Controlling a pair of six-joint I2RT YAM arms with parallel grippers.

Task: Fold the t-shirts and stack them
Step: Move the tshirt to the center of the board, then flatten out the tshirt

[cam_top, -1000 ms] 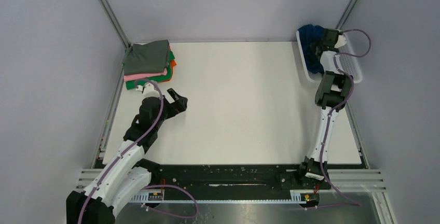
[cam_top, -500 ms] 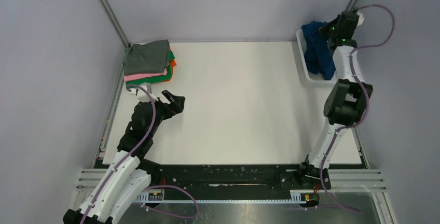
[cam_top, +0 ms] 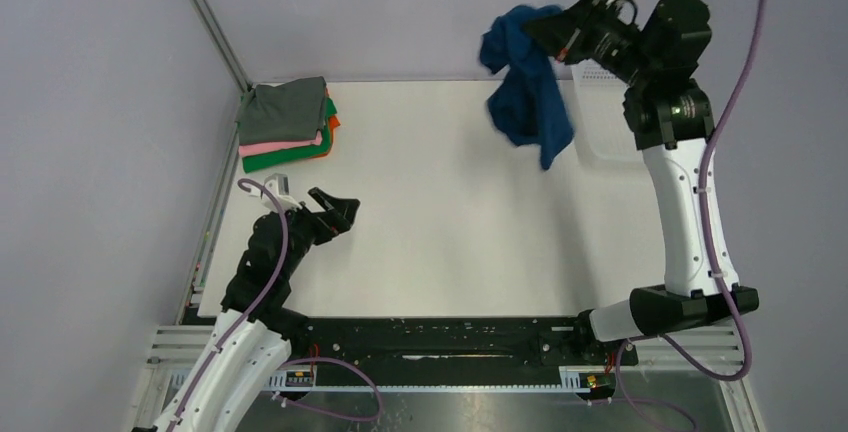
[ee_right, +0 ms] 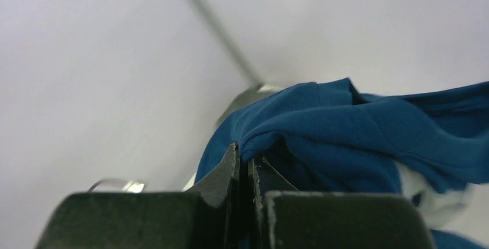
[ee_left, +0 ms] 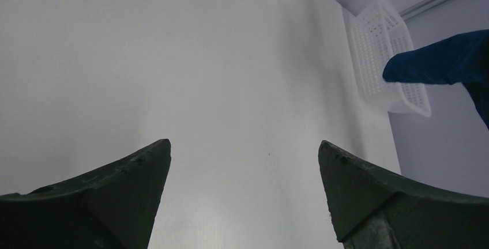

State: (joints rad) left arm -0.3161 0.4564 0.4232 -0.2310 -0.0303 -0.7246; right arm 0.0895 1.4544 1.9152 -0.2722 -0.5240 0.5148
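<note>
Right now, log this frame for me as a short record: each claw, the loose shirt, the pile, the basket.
left claw: open, empty, over the left side of the table
right claw: shut on the dark blue t-shirt, raised high
dark blue t-shirt: bunched, hanging in the air, off the table
folded stack: far left corner; grey on top, pink and green below, orange edge showing
white mesh basket: far right edge of the table
</note>
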